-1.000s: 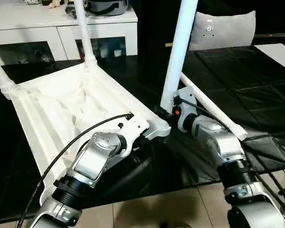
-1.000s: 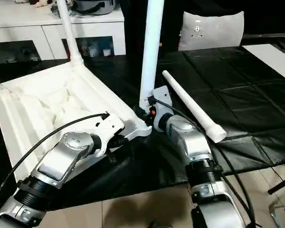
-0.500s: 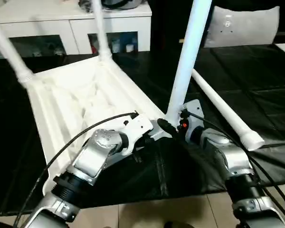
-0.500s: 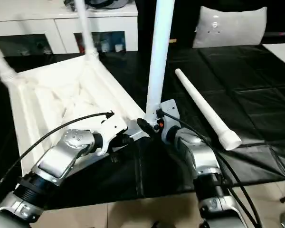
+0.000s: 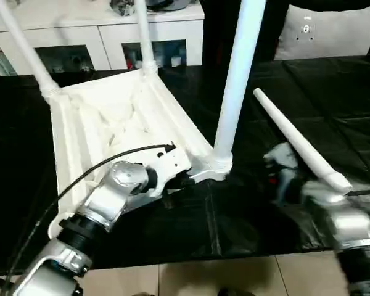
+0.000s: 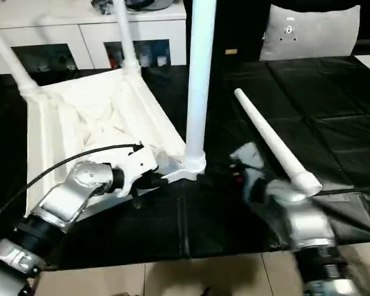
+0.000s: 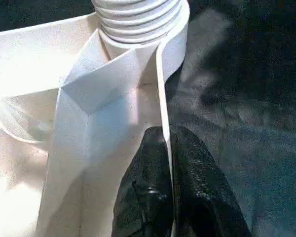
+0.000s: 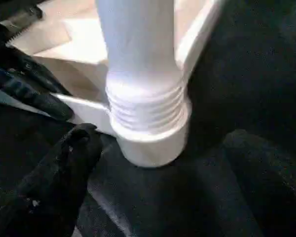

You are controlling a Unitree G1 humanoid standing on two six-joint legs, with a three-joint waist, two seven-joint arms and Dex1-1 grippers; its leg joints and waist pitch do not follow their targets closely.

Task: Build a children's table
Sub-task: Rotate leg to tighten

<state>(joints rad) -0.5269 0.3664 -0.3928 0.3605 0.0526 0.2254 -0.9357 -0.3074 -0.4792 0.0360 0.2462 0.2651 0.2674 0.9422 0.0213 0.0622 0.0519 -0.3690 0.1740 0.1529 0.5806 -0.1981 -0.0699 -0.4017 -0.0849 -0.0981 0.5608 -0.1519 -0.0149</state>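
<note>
While left hand [image 7: 166, 163] pinches tabletop [image 5: 105, 117] rim | right hand [image 8: 153, 168] seemingly open | legs: three upright, one [image 5: 299, 140] loose

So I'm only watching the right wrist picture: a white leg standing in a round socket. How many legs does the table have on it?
Observer: Three. The near leg that you see, a far-left leg and a far-right leg all stand up from the upturned tabletop.
Operator: Where's the fourth one?
Observer: The fourth leg lies loose on the black mat, on the robot's right of the tabletop.
Operator: Is anything holding the table?
Observer: Yes, the left gripper has its jaws shut on the tabletop's thin rim, close to the near leg's socket.
</note>
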